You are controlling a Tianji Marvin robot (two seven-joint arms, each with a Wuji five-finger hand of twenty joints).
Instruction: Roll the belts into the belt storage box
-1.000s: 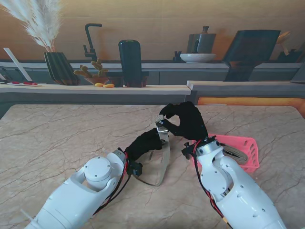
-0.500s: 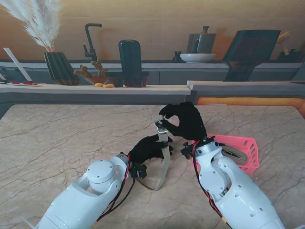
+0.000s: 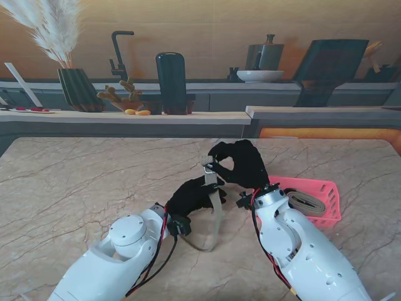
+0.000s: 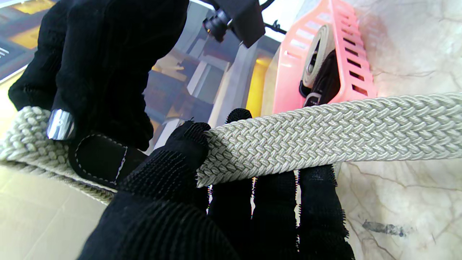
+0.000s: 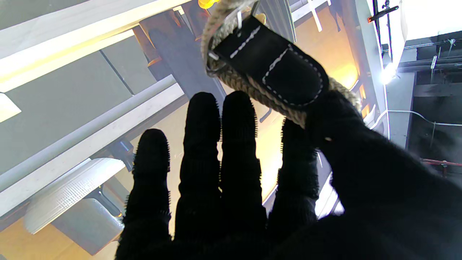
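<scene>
A beige braided belt [image 3: 217, 210] with a black leather tab and metal buckle [image 5: 269, 63] is held up off the table between both hands. My right hand [image 3: 241, 164] pinches the buckle end between thumb and index finger, raised above the table. My left hand [image 3: 191, 195], just nearer to me, is closed on the strap [image 4: 325, 135] a little under the buckle. The rest of the strap hangs in a loop down to the table. The pink slotted storage box [image 3: 316, 195] lies to the right, with a rolled belt [image 4: 317, 59] inside it.
Marble table top [image 3: 81, 188] spreads to the left and far side. A counter behind the table carries a vase with feathers [image 3: 78, 88], a dark cylinder [image 3: 171, 81], a bowl [image 3: 259, 75] and a tablet stand [image 3: 326, 69].
My left hand has slid up the strap toward the buckle and closed on it. The right hand shifted slightly left and nearer with the buckle end; the hanging loop is about as long as before.
</scene>
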